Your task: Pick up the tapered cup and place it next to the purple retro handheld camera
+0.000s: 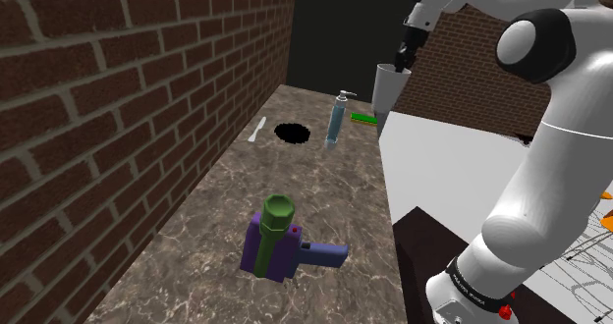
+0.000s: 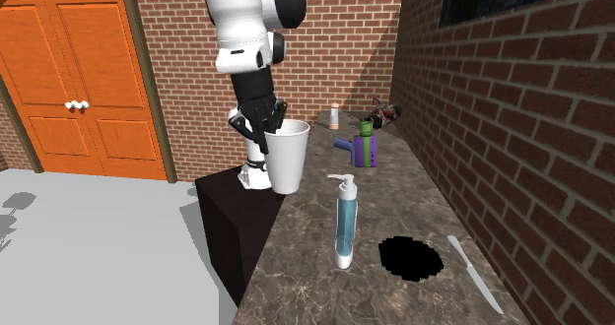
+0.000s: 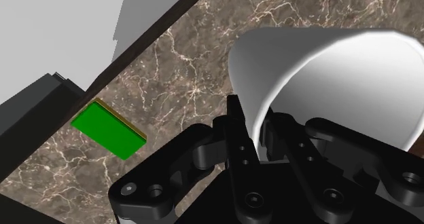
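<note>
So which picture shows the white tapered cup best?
The second exterior view: the white tapered cup appears whole, rim to base, with the black gripper clamping its rim. The shoulder view shows the cup far off and grey; the wrist view catches its rim and inside.

The table (image 1: 216, 204) is a long slab of brown, white-veined marble. Towards one end stands a purple camera (image 1: 280, 242) with a green lens pointing up. Well apart from it, near the other end, a pale knife (image 1: 258, 129) lies flat by the edge on the shoulder view's left. A round black patch (image 1: 293, 133) lies just beside the knife. A pump bottle (image 1: 336, 121) of blue liquid stands upright next to the patch. A flat green block (image 1: 363, 119) lies near the opposite edge. Beyond the camera, a small bottle (image 2: 335, 118) and a dark, unclear object (image 2: 384, 113) rest on the marble.
</note>
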